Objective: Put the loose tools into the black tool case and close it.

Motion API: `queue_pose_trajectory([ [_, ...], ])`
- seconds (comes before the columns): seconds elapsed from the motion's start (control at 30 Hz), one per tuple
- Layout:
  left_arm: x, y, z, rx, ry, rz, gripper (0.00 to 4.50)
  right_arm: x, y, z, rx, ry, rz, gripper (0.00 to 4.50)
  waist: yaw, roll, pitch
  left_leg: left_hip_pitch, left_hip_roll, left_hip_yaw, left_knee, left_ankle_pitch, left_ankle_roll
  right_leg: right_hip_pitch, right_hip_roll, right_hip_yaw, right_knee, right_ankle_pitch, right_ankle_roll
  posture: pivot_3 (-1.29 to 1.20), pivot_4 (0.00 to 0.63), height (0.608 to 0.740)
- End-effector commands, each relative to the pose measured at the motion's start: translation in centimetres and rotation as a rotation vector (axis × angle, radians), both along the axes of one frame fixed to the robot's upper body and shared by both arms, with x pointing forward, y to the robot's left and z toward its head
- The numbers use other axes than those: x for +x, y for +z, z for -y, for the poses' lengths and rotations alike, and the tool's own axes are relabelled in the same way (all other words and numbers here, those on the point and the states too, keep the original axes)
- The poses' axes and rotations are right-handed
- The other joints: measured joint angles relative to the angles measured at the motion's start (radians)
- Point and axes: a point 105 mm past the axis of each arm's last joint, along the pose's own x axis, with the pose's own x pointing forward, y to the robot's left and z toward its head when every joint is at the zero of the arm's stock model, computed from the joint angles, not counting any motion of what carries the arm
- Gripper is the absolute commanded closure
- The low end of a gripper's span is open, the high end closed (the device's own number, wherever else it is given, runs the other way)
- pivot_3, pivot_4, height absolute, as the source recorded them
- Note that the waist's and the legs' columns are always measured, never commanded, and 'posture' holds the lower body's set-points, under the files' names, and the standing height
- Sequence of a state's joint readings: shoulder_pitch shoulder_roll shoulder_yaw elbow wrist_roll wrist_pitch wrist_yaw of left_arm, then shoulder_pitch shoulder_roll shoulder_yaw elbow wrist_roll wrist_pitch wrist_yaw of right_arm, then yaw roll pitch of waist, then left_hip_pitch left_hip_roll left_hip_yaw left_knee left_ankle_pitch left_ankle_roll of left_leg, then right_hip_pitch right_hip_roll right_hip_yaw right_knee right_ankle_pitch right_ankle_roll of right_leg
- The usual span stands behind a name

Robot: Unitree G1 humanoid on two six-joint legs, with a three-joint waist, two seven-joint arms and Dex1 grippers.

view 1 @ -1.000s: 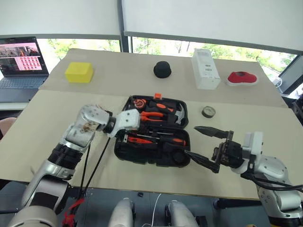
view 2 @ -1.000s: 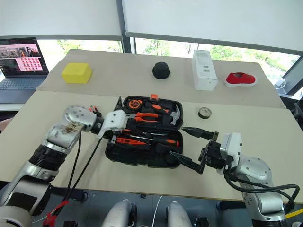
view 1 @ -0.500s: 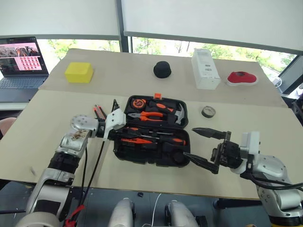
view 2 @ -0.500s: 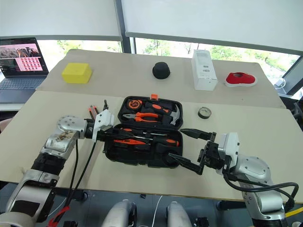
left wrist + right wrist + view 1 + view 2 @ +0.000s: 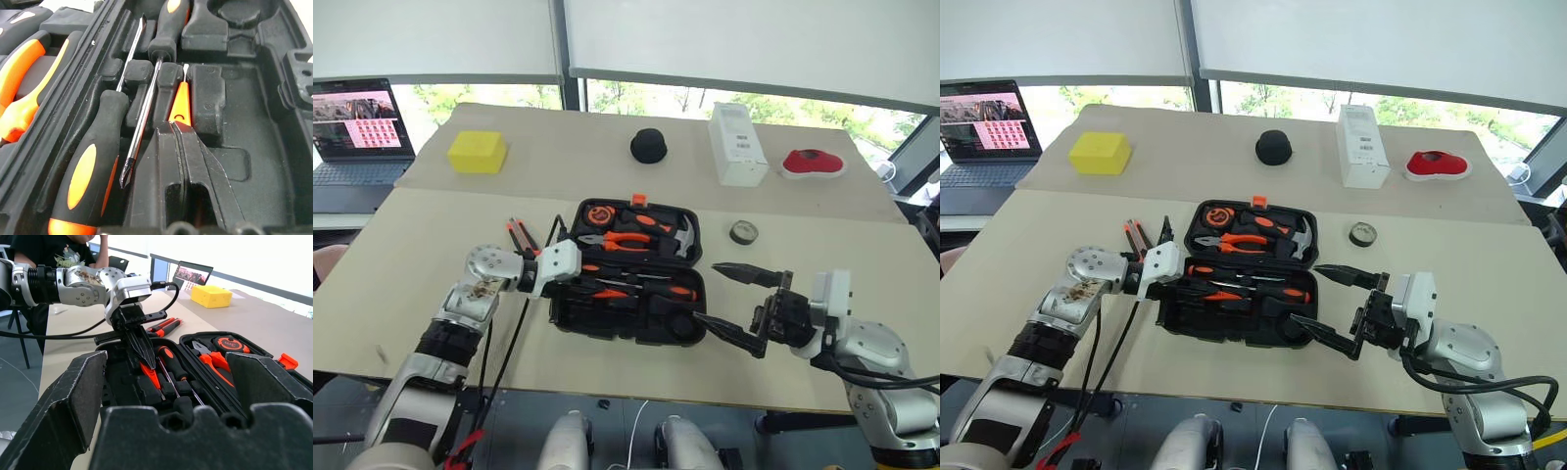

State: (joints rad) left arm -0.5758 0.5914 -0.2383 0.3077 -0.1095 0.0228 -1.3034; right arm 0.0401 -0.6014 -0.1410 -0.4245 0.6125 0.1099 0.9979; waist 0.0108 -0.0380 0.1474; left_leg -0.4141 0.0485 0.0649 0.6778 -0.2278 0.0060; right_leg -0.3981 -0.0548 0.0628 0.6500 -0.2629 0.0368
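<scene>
The black tool case (image 5: pixel 570 315) lies open mid-table, with pliers (image 5: pixel 626 238) and a hammer (image 5: pixel 680 235) in its far half. Two orange-and-black screwdrivers (image 5: pixel 90 166) lie in slots of the near half. My left gripper (image 5: pixel 173 125) is shut, and its tips rest on the end of the small orange tester screwdriver (image 5: pixel 180 105), which sits in its slot. The orange-and-black utility knife (image 5: pixel 517 235) lies on the table left of the case. A dark tape roll (image 5: pixel 744 231) sits to the case's right. My right gripper (image 5: pixel 707 292) stands open and empty at the case's near right corner.
Along the far side stand a yellow block (image 5: pixel 477 150), a black dome (image 5: pixel 649 144), a white box (image 5: pixel 738 143) and a red-and-white object (image 5: pixel 814 162). A laptop (image 5: pixel 357 122) is at the far left. A seated person (image 5: pixel 58 249) is beyond the table.
My left gripper has shut and sunk from above the case's left side into the near half, uncovering the utility knife on the table. The right arm has kept still.
</scene>
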Motion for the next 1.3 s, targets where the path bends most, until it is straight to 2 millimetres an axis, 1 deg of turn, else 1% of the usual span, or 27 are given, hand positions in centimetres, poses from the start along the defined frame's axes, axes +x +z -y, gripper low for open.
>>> queue_pose_trajectory([
  [0.03, -0.4, -2.3, -1.1, 0.068, 0.064, -0.071, 4.46, -0.1, 1.4, -0.2, 0.014, 0.010, 0.055, 0.00, -0.001, 0.000, 0.000, 0.002, 0.000, 0.000, 0.000, 0.000, 0.000, 0.002, 0.000, 0.000, 0.000, 0.000, 0.000, 0.00, 0.150, 0.740],
  [0.1, -0.5, -1.9, -1.2, 0.038, 0.080, -0.068, 4.46, 0.0, 1.4, -0.3, 0.016, 0.010, 0.055, 0.00, -0.002, 0.000, 0.000, 0.007, 0.000, 0.000, 0.000, 0.000, 0.000, 0.006, 0.000, 0.000, 0.000, 0.000, 0.000, 0.00, 0.150, 0.740],
  [0.17, -0.3, -0.2, -0.9, -0.074, 0.092, -0.043, 4.46, 0.1, 1.4, -0.2, 0.016, 0.007, 0.059, 0.00, -0.003, 0.000, 0.000, 0.009, 0.001, 0.000, -0.001, 0.000, 0.000, 0.009, 0.000, 0.000, -0.001, 0.000, 0.000, 0.00, 0.150, 0.740],
  [0.2, -0.5, 1.8, -0.5, -0.194, 0.071, 0.007, 4.23, 0.2, 1.4, -0.1, 0.016, 0.004, 0.061, 0.00, -0.004, 0.000, 0.000, 0.009, 0.001, 0.000, -0.001, 0.000, 0.000, 0.008, 0.000, 0.000, -0.001, 0.000, 0.000, 0.00, 0.150, 0.740],
  [0.23, -0.6, 3.8, -0.6, -0.309, 0.091, 0.037, 3.96, 0.3, 1.4, 0.2, 0.017, -0.007, 0.068, 0.00, -0.006, 0.000, 0.000, 0.009, 0.001, 0.000, -0.001, 0.000, 0.000, 0.008, 0.000, 0.000, -0.001, 0.000, 0.000, 0.00, 0.150, 0.740],
  [0.27, -0.7, 5.1, -1.4, -0.369, 0.122, 0.071, 3.76, 0.3, 1.4, 0.5, 0.024, -0.015, 0.060, 0.00, -0.008, 0.000, 0.000, 0.008, 0.001, 0.000, -0.001, 0.000, 0.000, 0.007, 0.000, 0.000, -0.001, 0.000, 0.000, 0.00, 0.150, 0.740],
  [0.3, -1.1, 5.8, -2.2, -0.387, 0.147, 0.091, 3.43, 0.3, 1.3, 0.8, 0.026, -0.021, 0.052, 0.00, -0.008, -0.001, 0.001, 0.006, 0.001, 0.000, -0.001, 0.000, 0.000, 0.006, 0.000, 0.000, -0.001, 0.000, 0.000, 0.00, 0.150, 0.740],
  [0.33, -1.4, 5.9, -3.1, -0.370, 0.182, 0.097, 3.03, 0.3, 1.2, 1.0, 0.024, -0.026, 0.051, 0.00, -0.009, -0.001, 0.001, 0.005, 0.001, 0.000, -0.001, 0.000, 0.000, 0.004, 0.000, 0.000, 0.000, 0.000, 0.000, 0.00, 0.150, 0.740],
  [0.37, -1.8, 5.8, -3.9, -0.346, 0.207, 0.110, 2.75, 0.1, 1.0, 1.3, 0.026, -0.027, 0.039, 0.00, -0.011, -0.001, 0.001, 0.003, 0.002, -0.002, -0.001, 0.000, 0.000, 0.003, 0.000, 0.000, 0.000, 0.000, 0.000, 0.00, 0.150, 0.740],
  [0.4, -2.4, 6.2, -4.9, -0.356, 0.248, 0.127, 2.28, -0.1, 0.7, 1.6, 0.011, -0.030, 0.033, 0.00, -0.013, -0.001, 0.001, 0.003, 0.001, -0.003, -0.001, 0.000, 0.000, 0.003, 0.000, 0.000, 0.000, 0.000, 0.000, 0.00, 0.150, 0.740],
  [0.43, -2.9, 6.6, -5.7, -0.376, 0.296, 0.141, 1.97, -0.2, 0.3, 1.9, -0.003, -0.036, 0.030, 0.00, -0.017, 0.000, 0.001, 0.003, 0.001, -0.003, -0.002, 0.000, 0.000, 0.002, 0.000, 0.000, 0.000, 0.000, 0.000, 0.00, 0.150, 0.740],
  [0.5, -4.0, 7.2, -8.0, -0.426, 0.429, 0.169, 1.17, -0.3, -0.1, 2.5, -0.013, -0.059, 0.025, 0.00, -0.023, 0.000, 0.001, 0.006, 0.002, -0.004, -0.004, -0.001, 0.001, 0.003, -0.002, 0.002, -0.001, 0.000, 0.000, 0.00, 0.150, 0.740],
  [0.53, -4.5, 6.8, -9.5, -0.420, 0.511, 0.179, 0.67, -0.4, -0.3, 2.8, -0.021, -0.070, 0.033, 0.00, -0.023, 0.000, 0.001, 0.006, 0.002, -0.004, -0.004, -0.001, 0.002, 0.004, -0.003, 0.002, -0.001, -0.001, 0.000, 0.00, 0.150, 0.740],
  [0.57, -5.1, 6.2, -10.9, -0.403, 0.589, 0.181, 0.32, -0.4, -0.5, 2.9, -0.027, -0.075, 0.040, 0.00, -0.024, 0.000, 0.001, 0.007, 0.002, -0.004, -0.004, -0.001, 0.002, 0.004, -0.004, 0.002, -0.002, -0.001, 0.001, 0.00, 0.150, 0.740],
  [0.6, -5.8, 5.3, -13.1, -0.401, 0.710, 0.183, 0.18, -0.3, -0.6, 3.1, -0.031, -0.089, 0.058, 0.00, -0.025, 0.000, 0.001, 0.007, 0.002, -0.004, -0.004, -0.001, 0.002, 0.004, -0.004, 0.002, -0.002, -0.001, 0.001, 0.00, 0.150, 0.740],
  [0.63, -6.5, 4.8, -14.6, -0.400, 0.793, 0.185, 0.01, -0.3, -0.7, 3.3, -0.032, -0.098, 0.071, 0.00, -0.029, 0.000, 0.001, 0.008, 0.002, -0.004, -0.004, -0.001, 0.002, 0.005, -0.004, 0.002, -0.002, 0.000, 0.001, 0.00, 0.150, 0.740],
  [0.67, -7.6, 3.8, -16.6, -0.403, 0.901, 0.171, 0.01, -0.3, -0.8, 3.5, -0.032, -0.105, 0.089, 0.00, -0.032, 0.000, 0.001, 0.010, 0.003, -0.003, -0.005, -0.002, 0.002, 0.006, -0.004, 0.003, -0.002, -0.001, 0.000, 0.00, 0.150, 0.740],
  [0.73, -9.1, 2.7, -18.8, -0.415, 1.030, 0.151, 0.01, -0.3, -1.0, 3.7, -0.030, -0.111, 0.112, 0.00, -0.029, 0.000, 0.001, 0.012, 0.002, -0.003, -0.007, -0.002, 0.001, 0.007, -0.004, 0.003, -0.003, -0.001, 0.000, 0.00, 0.150, 0.740],
  [0.77, -10.5, 1.6, -20.4, -0.375, 1.119, 0.137, 0.01, -0.3, -1.2, 4.1, -0.030, -0.127, 0.115, 0.00, -0.026, -0.001, 0.001, 0.012, 0.002, -0.003, -0.007, -0.002, 0.001, 0.007, -0.004, 0.002, -0.002, -0.001, 0.000, 0.00, 0.150, 0.740],
  [0.83, -12.3, 0.2, -22.3, -0.324, 1.238, 0.103, 0.01, 0.0, -1.5, 5.0, -0.040, -0.168, 0.133, 0.00, -0.021, -0.001, 0.001, 0.012, 0.002, -0.003, -0.007, -0.002, 0.001, 0.007, -0.005, 0.002, -0.003, -0.001, 0.000, 0.00, 0.150, 0.740],
  [0.87, -12.8, 0.1, -22.9, -0.322, 1.292, 0.099, 0.01, 0.0, -1.9, 5.6, -0.035, -0.177, 0.103, 0.00, -0.019, -0.001, 0.001, 0.013, 0.002, -0.003, -0.007, -0.002, 0.001, 0.008, -0.005, 0.002, -0.003, -0.001, 0.000, 0.00, 0.150, 0.740],
  [0.93, -13.0, 0.2, -22.9, -0.335, 1.335, 0.094, 0.01, 0.1, -2.4, 6.1, -0.031, -0.179, 0.074, 0.00, -0.011, -0.002, 0.001, 0.013, 0.002, -0.003, -0.007, -0.002, 0.001, 0.008, -0.006, 0.002, -0.004, -0.002, 0.000, 0.00, 0.150, 0.740],
  [0.97, -12.6, 0.4, -22.4, -0.353, 1.351, 0.081, 0.01, 0.2, -2.4, 6.0, -0.022, -0.170, 0.067, 0.00, -0.006, -0.002, 0.001, 0.013, 0.002, -0.003, -0.007, -0.002, 0.001, 0.008, -0.006, 0.002, -0.004, -0.002, 0.000, 0.00, 0.150, 0.740],
  [1.07, -10.4, 1.2, -20.4, -0.375, 1.387, 0.036, 0.01, 0.8, -2.0, 5.1, 0.004, -0.140, 0.082, 0.00, -0.001, -0.002, 0.001, 0.013, 0.002, -0.003, -0.007, -0.002, 0.001, 0.008, -0.006, 0.002, -0.004, -0.003, -0.002, 0.00, 0.150, 0.740],
  [1.13, -9.6, 1.6, -19.8, -0.389, 1.400, 0.015, 0.01, 1.0, -1.8, 4.8, 0.011, -0.131, 0.087, 0.00, -0.001, -0.002, 0.001, 0.013, 0.002, -0.003, -0.007, -0.001, 0.001, 0.008, -0.006, 0.002, -0.003, -0.002, -0.001, 0.00, 0.150, 0.740],
  [1.2, -6.9, 2.9, -17.8, -0.466, 1.406, -0.034, 0.01, 1.3, -1.1, 4.0, 0.027, -0.104, 0.100, 0.00, -0.004, -0.002, 0.001, 0.014, 0.002, -0.003, -0.007, -0.001, 0.001, 0.008, -0.005, 0.002, -0.003, -0.001, -0.001, 0.00, 0.150, 0.740],
  [1.3, -3.9, 3.7, -15.4, -0.507, 1.429, -0.125, 0.01, 1.5, -0.2, 3.0, 0.046, -0.078, 0.116, 0.00, -0.003, -0.002, 0.001, 0.014, 0.001, -0.004, -0.007, -0.001, 0.001, 0.008, -0.004, 0.002, -0.002, -0.001, -0.001, 0.00, 0.150, 0.740],
])
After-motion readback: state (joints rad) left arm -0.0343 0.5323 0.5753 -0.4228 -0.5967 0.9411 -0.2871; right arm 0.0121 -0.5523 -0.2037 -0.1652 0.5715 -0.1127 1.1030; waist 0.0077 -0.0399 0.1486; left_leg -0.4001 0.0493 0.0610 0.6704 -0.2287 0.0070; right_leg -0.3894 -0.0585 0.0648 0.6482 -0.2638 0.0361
